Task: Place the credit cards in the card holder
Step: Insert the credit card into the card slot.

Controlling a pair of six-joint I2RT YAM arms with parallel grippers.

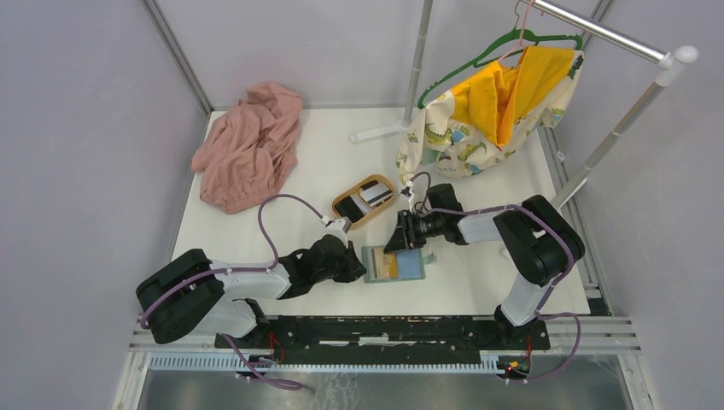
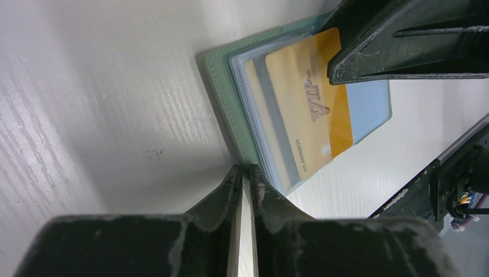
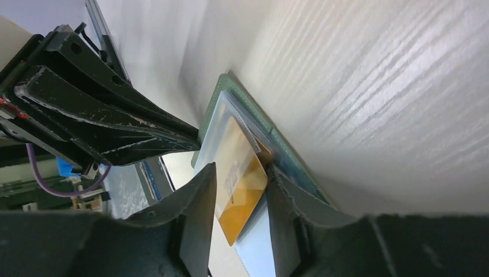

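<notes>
White counter (image 1: 341,162) bears the open grey-green folding card holder (image 1: 411,266) near me; my left claw (image 2: 245,168), almost shut, touches its left edge; my right claw (image 3: 241,173) gapes empty over its orange plastic card (image 3: 242,205).

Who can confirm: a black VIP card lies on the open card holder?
Wrong on colour. The VIP card is gold-orange, not black, as the left wrist view shows clearly. The rest holds: it lies on the open card holder.
</notes>
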